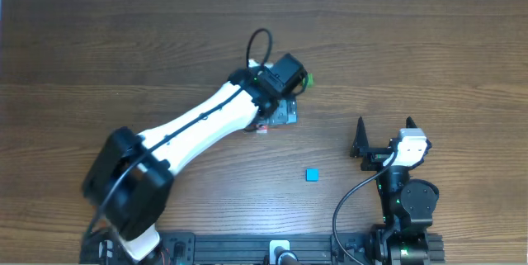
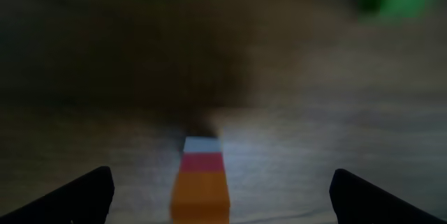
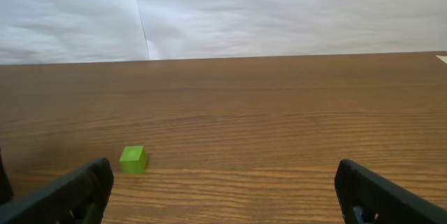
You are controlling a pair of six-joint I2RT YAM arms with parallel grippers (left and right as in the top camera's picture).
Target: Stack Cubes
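A column of cubes point(image 2: 201, 178) stands between my left gripper's open fingers, with orange nearest the camera, then red, then a pale one. My left gripper point(image 2: 222, 182) hangs over it without touching; in the top view this gripper point(image 1: 277, 115) is at the table's middle, with a red bit of the stack point(image 1: 262, 129) showing beside it. A green cube point(image 1: 307, 82) lies just beyond the left wrist and appears again point(image 3: 133, 159) far ahead of my right gripper point(image 3: 223, 182). A blue cube point(image 1: 312, 174) lies alone nearer the front. The right gripper point(image 1: 385, 133) is open and holds nothing.
The wooden table point(image 1: 429, 42) stretches bare on the far side and to the right. A white wall point(image 3: 279, 15) rises behind the table's far edge. The left arm's white link point(image 1: 198, 129) crosses the table's left middle.
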